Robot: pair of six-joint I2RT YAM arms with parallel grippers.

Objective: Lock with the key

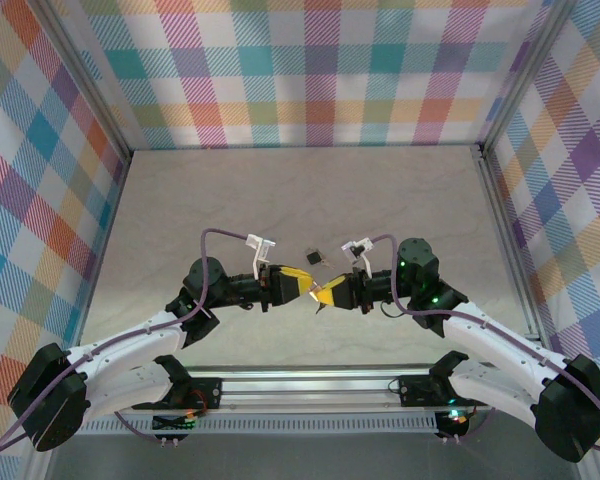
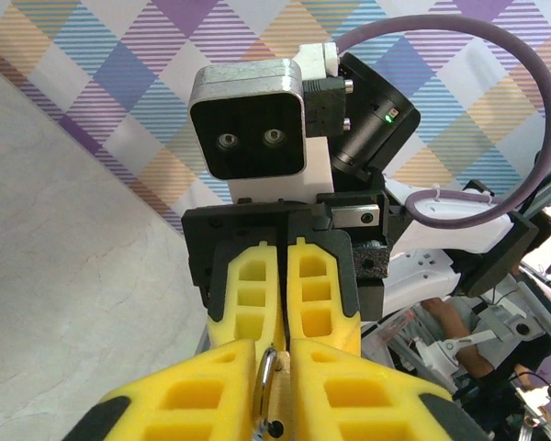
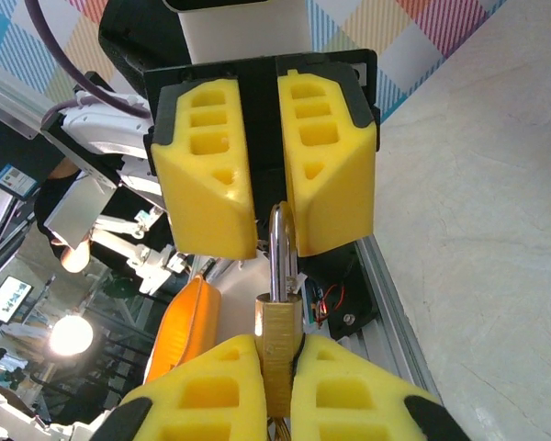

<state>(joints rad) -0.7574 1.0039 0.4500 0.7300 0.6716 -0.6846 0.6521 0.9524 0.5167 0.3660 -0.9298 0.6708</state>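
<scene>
Over the near middle of the table [image 1: 280,190], the right tool [image 3: 277,354] is clamped on the brass body of the lock [image 3: 278,323], whose silver shackle [image 3: 283,243] stands between the left tool [image 2: 273,360]'s nearly closed fingers; whether they pinch it is unclear.

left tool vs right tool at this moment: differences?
The right tool is shut on the brass body of the padlock; the left tool brackets the silver shackle, firm grip unclear. In the top view the left tool points right and the right tool points left. Both have yellow fingers, meeting tip to tip.
</scene>
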